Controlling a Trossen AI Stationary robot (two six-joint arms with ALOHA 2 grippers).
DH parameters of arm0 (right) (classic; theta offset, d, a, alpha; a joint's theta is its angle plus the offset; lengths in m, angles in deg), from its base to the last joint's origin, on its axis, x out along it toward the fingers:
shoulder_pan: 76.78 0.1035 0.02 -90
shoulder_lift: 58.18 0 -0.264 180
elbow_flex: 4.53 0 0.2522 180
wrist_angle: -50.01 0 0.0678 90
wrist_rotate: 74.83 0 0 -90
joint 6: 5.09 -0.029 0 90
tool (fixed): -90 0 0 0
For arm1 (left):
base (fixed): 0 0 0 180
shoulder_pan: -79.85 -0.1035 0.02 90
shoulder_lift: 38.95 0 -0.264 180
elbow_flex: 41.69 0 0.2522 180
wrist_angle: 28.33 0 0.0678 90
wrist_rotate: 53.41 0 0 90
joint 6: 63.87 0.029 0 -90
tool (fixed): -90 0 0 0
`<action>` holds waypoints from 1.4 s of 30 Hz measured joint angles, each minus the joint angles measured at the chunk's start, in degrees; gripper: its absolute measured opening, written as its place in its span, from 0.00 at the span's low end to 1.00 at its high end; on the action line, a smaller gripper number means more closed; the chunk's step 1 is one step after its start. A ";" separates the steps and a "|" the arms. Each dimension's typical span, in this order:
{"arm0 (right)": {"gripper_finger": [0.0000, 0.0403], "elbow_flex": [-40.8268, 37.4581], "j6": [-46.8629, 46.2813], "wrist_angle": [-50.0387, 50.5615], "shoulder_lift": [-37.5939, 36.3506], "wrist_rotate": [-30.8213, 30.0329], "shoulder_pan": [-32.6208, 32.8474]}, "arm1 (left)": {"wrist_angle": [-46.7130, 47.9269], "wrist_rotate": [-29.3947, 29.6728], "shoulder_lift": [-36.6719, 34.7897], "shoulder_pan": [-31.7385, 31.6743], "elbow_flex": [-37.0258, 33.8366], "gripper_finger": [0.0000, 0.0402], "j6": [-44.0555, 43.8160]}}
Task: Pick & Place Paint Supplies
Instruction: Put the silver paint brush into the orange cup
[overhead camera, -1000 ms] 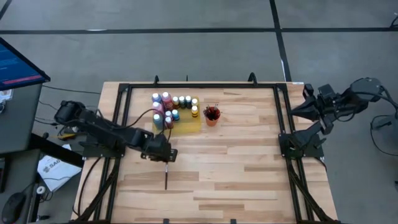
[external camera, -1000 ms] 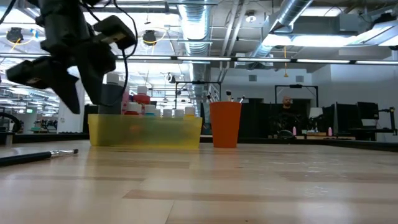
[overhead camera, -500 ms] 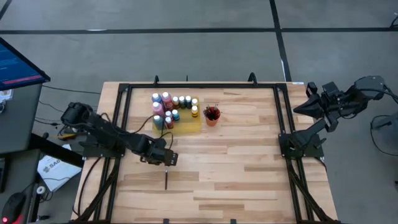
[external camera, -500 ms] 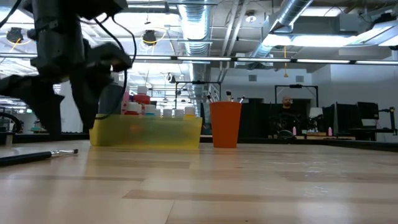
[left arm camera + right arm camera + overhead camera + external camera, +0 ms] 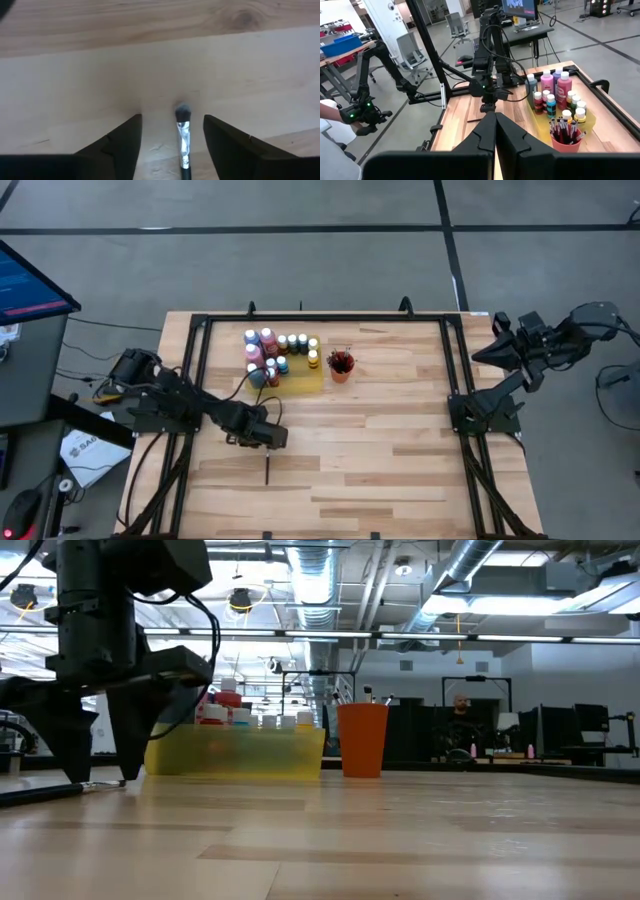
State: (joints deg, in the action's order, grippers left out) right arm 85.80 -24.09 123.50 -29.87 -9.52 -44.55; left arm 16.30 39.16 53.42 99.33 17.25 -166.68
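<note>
Left wrist view: one brush [image 5: 183,131] lies between the left gripper [image 5: 172,145]'s open jaws; right gripper [image 5: 494,131]'s jaws closed, empty.

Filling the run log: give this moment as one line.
left gripper: open, fingers straddling loose brush on table | right gripper: shut, waiting off the table's right edge | brush: not yet gripped

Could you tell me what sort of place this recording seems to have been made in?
Most likely a robotics lab in an open, industrial-style office. Exposed ceiling ducts run overhead, office chairs and a monitor stand beyond the wooden table, and another robot arm is mounted nearby.
</note>
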 joint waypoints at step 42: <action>0.00 -0.02 -0.07 2.44 0.00 0.00 0.00 | -33.72 48.37 -26.61 -4.39 -0.23 0.00 36.86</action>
State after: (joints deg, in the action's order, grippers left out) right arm 85.78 -24.16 125.94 -29.87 -9.52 -44.55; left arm -17.42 87.53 26.80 94.94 17.02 -129.82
